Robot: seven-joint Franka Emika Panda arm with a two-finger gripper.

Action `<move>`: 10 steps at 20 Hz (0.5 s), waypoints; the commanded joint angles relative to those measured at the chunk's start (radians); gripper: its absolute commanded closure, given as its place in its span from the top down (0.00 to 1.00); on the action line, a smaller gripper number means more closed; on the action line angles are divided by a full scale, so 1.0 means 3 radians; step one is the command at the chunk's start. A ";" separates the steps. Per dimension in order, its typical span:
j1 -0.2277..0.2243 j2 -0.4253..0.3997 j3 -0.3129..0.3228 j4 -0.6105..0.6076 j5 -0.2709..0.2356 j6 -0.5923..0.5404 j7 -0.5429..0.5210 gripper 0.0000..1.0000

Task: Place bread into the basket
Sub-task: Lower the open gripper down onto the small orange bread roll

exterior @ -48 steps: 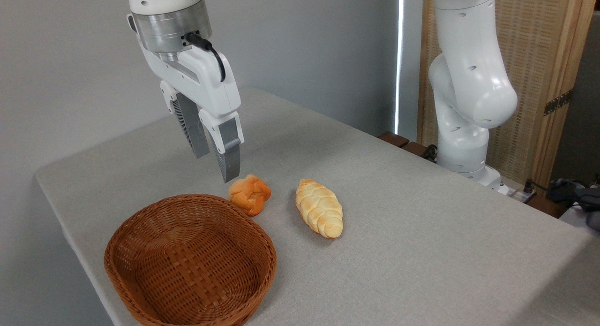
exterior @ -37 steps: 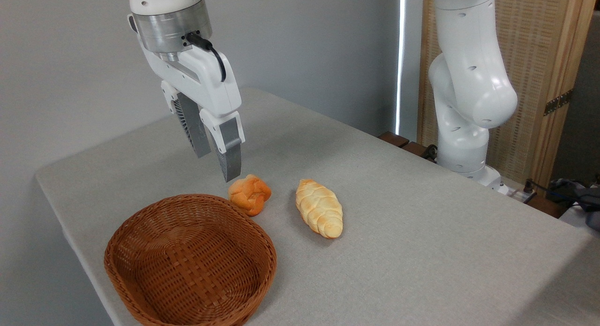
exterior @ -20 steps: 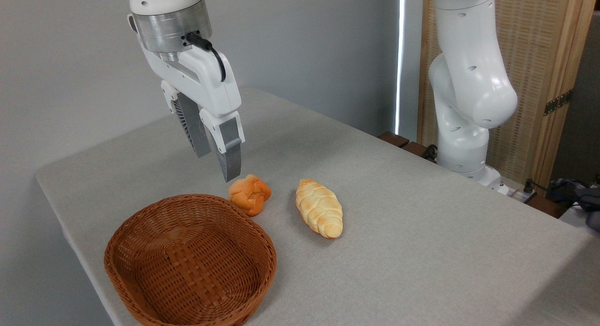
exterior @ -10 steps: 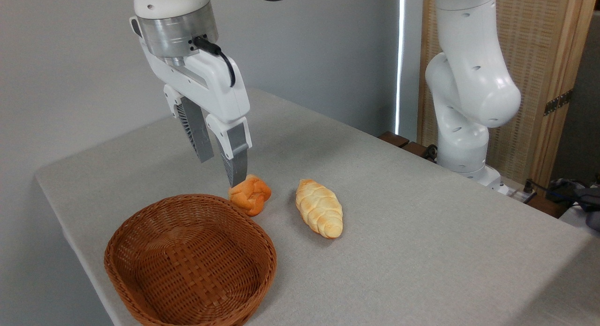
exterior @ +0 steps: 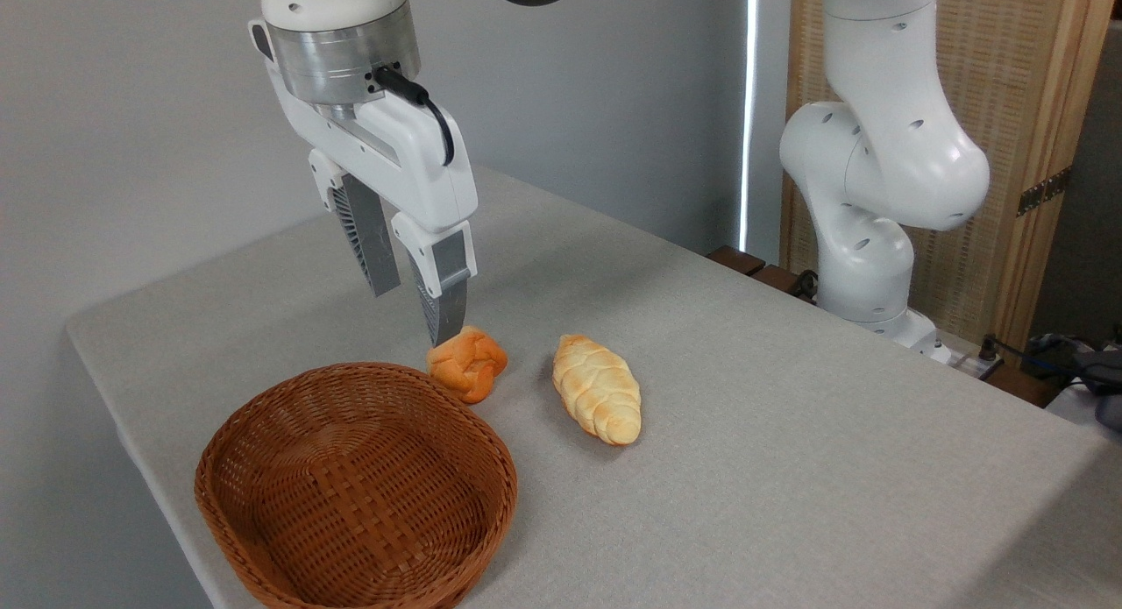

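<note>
A grey table (exterior: 789, 434) carries a brown wicker basket (exterior: 355, 491) at its near left corner. Right of it lies a pale braided loaf (exterior: 597, 388). The orange bun (exterior: 467, 363) sits on the table just beyond the basket's rim. The gripper (exterior: 416, 307) hangs over the bun's left side, jaws wide open and holding nothing; whether its nearer fingertip (exterior: 445, 329) touches the bun cannot be told.

White arm (exterior: 881, 153), silver wrist ring (exterior: 337, 53), grey ribbed fingers (exterior: 372, 250).
</note>
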 commanded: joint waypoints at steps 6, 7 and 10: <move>0.0013 -0.0200 -0.0083 -0.0253 0.0011 0.0054 -0.0016 1.00; 0.0003 -0.0303 -0.0088 -0.0416 0.0031 0.0187 -0.0016 1.00; -0.0074 -0.0513 -0.0134 -0.0760 0.0123 0.0326 -0.0021 1.00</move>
